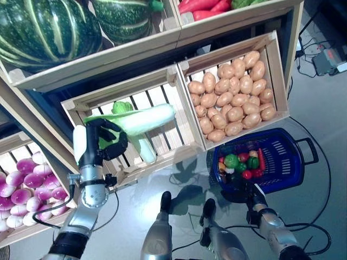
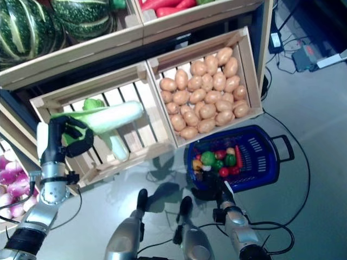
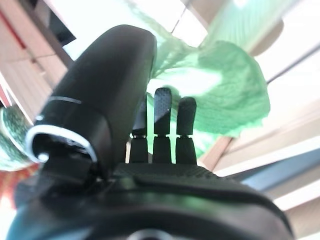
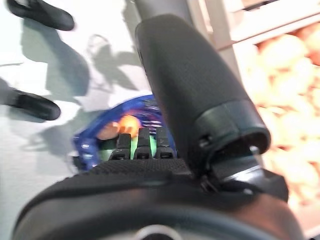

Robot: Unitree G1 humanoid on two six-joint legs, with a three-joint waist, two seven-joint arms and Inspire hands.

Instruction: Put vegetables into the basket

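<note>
My left hand [image 1: 100, 142] is shut on the green leafy end of a long cabbage [image 1: 149, 118], held above the slatted crate [image 1: 162, 97] with its white stalk pointing right. In the left wrist view the leaf [image 3: 225, 85] shows past the curled fingers [image 3: 162, 120]. A second cabbage [image 1: 145, 150] lies in the crate below it. The blue basket [image 1: 290, 162] is at the lower right with several small red and green vegetables [image 1: 241, 162] inside. My right hand [image 1: 238, 194] is open above its near rim. The fingers [image 4: 140, 145] are over the blue rim [image 4: 87, 145].
A crate of potatoes [image 1: 233, 97] stands right of the slatted crate, just behind the basket. Striped green squashes [image 1: 43, 27] and long red vegetables [image 1: 203, 6] fill the upper shelf. Purple-white turnips [image 1: 21, 179] lie in a crate at the lower left.
</note>
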